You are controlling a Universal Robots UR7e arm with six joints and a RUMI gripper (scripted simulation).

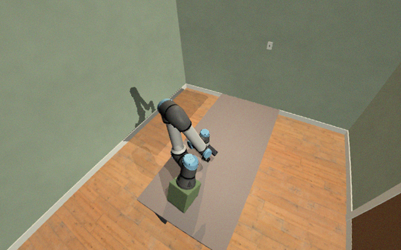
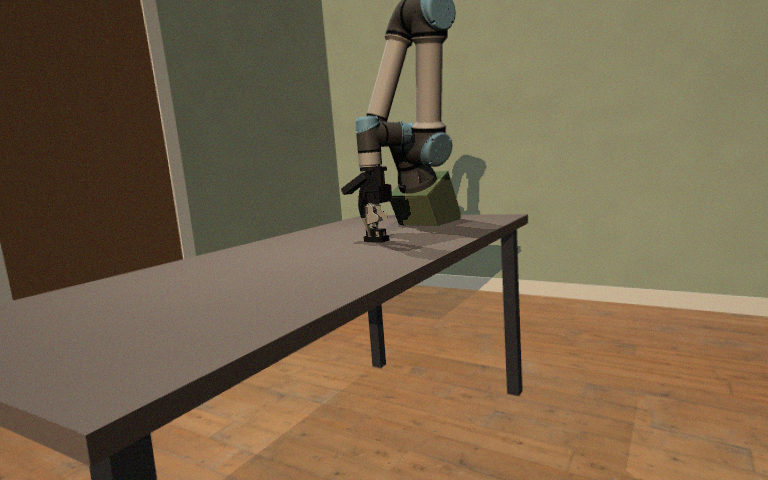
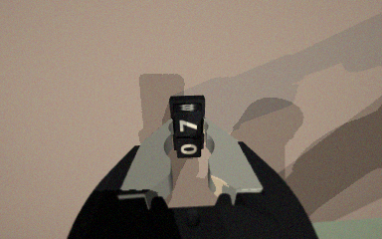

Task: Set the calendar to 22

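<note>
The gripper (image 2: 374, 225) (image 3: 189, 127) points down at the small black calendar. In the wrist view its jaws are shut on the black cube showing a white 7 (image 3: 188, 125), with a tip against each side. A second black cube showing a white 0 (image 3: 189, 148) sits right beside it, towards the gripper's palm. Both digits lie sideways in that view. A black block with small pale marking (image 3: 187, 107) is at the far end of the row. The dark tray (image 2: 376, 238) stands on the table under the fingers. The cubes' side faces and their seating in the tray are hidden.
The long grey table (image 1: 247, 146) (image 2: 254, 300) carries the green base block (image 1: 183, 197) (image 2: 430, 206) of the arm, close behind the gripper. The arm's shadows fall across the table around the calendar. The table's edge is beyond the tray in the exterior view.
</note>
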